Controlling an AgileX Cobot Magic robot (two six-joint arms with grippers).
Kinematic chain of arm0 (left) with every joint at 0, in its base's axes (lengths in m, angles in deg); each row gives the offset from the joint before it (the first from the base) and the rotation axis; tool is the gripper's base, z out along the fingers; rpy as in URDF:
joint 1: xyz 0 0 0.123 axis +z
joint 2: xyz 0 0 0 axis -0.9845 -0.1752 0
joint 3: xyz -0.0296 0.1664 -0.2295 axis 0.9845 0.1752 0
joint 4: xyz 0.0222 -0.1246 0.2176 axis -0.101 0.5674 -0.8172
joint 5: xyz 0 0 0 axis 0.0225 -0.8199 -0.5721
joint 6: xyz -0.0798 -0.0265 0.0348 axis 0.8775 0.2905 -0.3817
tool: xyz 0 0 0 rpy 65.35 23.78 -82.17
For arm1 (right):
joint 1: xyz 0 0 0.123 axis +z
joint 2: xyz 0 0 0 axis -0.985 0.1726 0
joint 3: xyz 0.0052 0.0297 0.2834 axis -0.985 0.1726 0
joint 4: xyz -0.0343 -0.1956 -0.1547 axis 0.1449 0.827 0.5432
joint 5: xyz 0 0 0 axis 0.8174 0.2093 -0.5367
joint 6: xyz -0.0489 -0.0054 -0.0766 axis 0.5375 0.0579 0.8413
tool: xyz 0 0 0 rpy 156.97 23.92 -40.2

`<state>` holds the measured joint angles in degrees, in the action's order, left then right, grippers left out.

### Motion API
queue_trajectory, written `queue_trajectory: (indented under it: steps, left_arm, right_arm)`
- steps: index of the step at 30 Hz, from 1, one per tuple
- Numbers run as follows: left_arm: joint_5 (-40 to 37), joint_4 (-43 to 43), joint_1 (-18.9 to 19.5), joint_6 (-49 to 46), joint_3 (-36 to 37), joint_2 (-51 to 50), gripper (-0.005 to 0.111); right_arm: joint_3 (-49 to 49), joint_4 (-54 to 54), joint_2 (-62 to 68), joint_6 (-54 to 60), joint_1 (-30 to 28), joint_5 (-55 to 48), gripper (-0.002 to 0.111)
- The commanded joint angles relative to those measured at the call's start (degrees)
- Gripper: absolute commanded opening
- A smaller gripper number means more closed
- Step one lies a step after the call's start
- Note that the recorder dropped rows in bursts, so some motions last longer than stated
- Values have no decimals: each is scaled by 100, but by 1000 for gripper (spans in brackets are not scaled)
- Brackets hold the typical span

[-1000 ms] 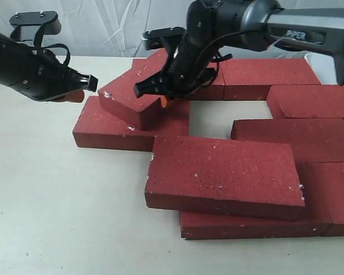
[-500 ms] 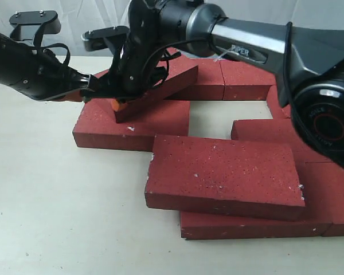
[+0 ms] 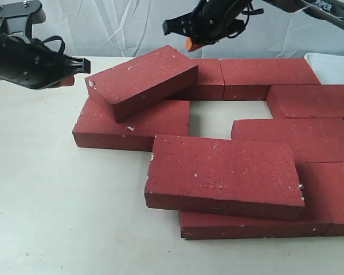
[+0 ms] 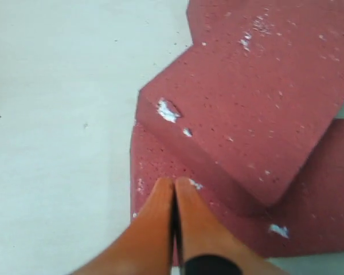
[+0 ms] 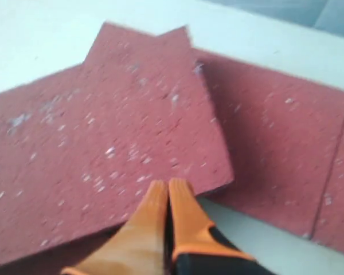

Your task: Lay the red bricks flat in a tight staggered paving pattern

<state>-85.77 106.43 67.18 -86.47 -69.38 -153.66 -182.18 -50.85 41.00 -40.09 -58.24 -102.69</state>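
In the exterior view, the red bricks [image 3: 264, 71] fill the centre and right of the frame on a cream table [image 3: 46, 200]. Most lie flat around a bare patch of table just right of centre. In the upper middle, a tilted brick [image 3: 140, 80] rests its lower end on a flat brick [image 3: 132, 126] and leans its raised end on the back row. In the lower middle, a front brick [image 3: 223, 175] lies slightly skewed on top of others. The left gripper [image 3: 73, 73] hovers at upper left, near the tilted brick's chipped corner. The right gripper [image 3: 189, 43] hangs at top centre, above that brick and clear of it.

In the left wrist view, the left gripper [image 4: 173, 183] has its orange fingers [image 4: 155, 217] pressed together and empty over the flat brick [image 4: 146, 160]. The tilted brick [image 4: 246, 103] lies across that brick, with a white chip at its corner.

In the right wrist view, the right gripper [image 5: 167, 184] has its fingers [image 5: 186, 217] pressed together, holding nothing, above the tilted brick's [image 5: 103, 143] edge. A back-row brick [image 5: 275, 143] lies under that edge.
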Motion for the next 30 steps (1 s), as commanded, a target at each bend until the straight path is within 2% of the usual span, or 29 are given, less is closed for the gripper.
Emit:
queue_trajectory:
  steps: [1, 7, 11, 14, 21, 25, 30]
  left_arm:
    - [409, 370, 86, 112, -18, -534, 0]
    - [803, 577, 86, 112, -115, -1097, 0]
    - [894, 1273, 86, 124, -115, -1239, 0]
    - [894, 1342, 86, 124, -115, -1252, 0]
    - [881, 1342, 86, 124, -115, -1253, 0]
    - [853, 1342, 86, 124, -115, -1261, 0]
    - [816, 1342, 86, 124, -115, -1261, 0]
  right_arm:
    - [-27, 88, 123, -15, -278, 858, -1]
    - [-27, 224, 497, -15, -379, 1624, -1]
    - [-27, 710, 826, -15, -379, 2101, -1]
    - [-27, 815, 1019, -15, -415, 2260, -1]
    - [-27, 787, 1160, -15, -415, 1911, -1]
    - [-27, 384, 1135, -2, -403, 1666, -1]
    - [-27, -478, 1027, 851, -377, 983, -1]
